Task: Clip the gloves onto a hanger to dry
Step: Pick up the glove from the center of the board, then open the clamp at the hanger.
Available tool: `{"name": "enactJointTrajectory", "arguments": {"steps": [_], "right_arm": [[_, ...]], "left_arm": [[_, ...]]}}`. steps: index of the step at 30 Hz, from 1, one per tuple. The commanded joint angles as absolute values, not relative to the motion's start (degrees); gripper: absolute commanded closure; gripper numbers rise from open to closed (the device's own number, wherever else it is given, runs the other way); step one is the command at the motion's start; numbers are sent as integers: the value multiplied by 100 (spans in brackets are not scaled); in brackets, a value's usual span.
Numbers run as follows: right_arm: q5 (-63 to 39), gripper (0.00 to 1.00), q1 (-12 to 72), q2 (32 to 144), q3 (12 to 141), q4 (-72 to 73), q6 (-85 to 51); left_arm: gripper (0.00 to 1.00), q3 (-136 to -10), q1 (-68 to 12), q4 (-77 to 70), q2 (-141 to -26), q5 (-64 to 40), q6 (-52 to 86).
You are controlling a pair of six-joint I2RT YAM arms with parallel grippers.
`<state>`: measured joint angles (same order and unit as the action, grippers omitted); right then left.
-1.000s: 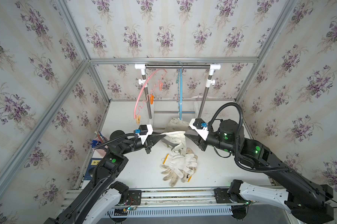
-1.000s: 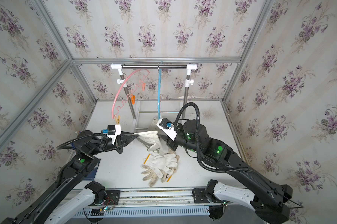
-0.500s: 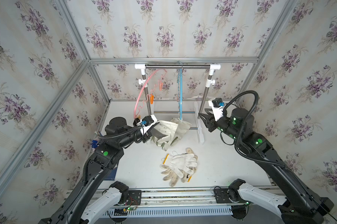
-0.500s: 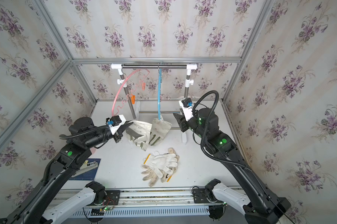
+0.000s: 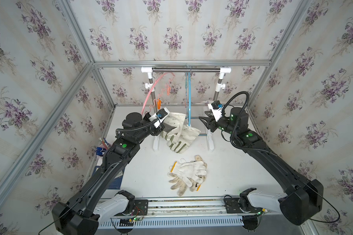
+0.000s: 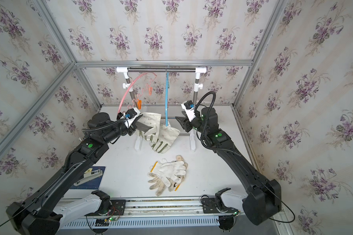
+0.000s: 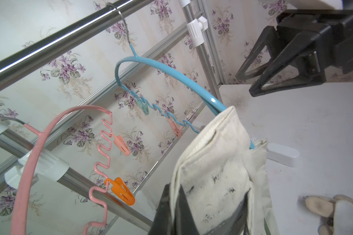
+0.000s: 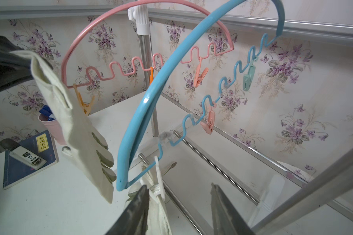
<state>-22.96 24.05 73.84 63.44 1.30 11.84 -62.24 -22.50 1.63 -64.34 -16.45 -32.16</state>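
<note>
Canvas glove (image 5: 174, 120) clenched at its wrist band by left gripper (image 5: 165, 128), cuff toward blue hanger (image 5: 189, 101), fingers drooping. Right gripper (image 5: 203, 123) sits across the hanger, jaws spread, empty. Second canvas glove (image 5: 189, 135) clipped there. Knit gloves (image 5: 188, 173) near worktop (image 5: 232, 168) front edge.

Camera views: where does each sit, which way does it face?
Top views: high above the robot's base, looking down at the table, rack and both arms.
Left wrist: looks past the left hand, shut on a canvas glove, toward the right hand.
Right wrist: looks between the right hand's open fingers at the blue hanger.
Shared: both wrist views show that hanger and glove.
</note>
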Motion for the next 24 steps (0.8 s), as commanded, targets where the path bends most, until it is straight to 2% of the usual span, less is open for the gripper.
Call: {"name": "enactJointTrajectory", "arguments": {"steps": [1,9,15,24], "right_arm": [[-2351,49,2407,7735,6540,374,1859],[-2676,41,2343,8683,6839,387,3461],[-3155,38,1966,9118,6820,1263,3410],[-3853,36,1905,9955,7269,1973,3519]], "left_arm": [[100,-6447,-2243,-275,-6737,-940,-3049],[100,-6853,-2237,-495,-7504,-567,-3230],[100,-7010,-2238,-768,-7930,-606,-3204],[100,-6996,-2240,-1080,-8458,-516,-3152]]}}
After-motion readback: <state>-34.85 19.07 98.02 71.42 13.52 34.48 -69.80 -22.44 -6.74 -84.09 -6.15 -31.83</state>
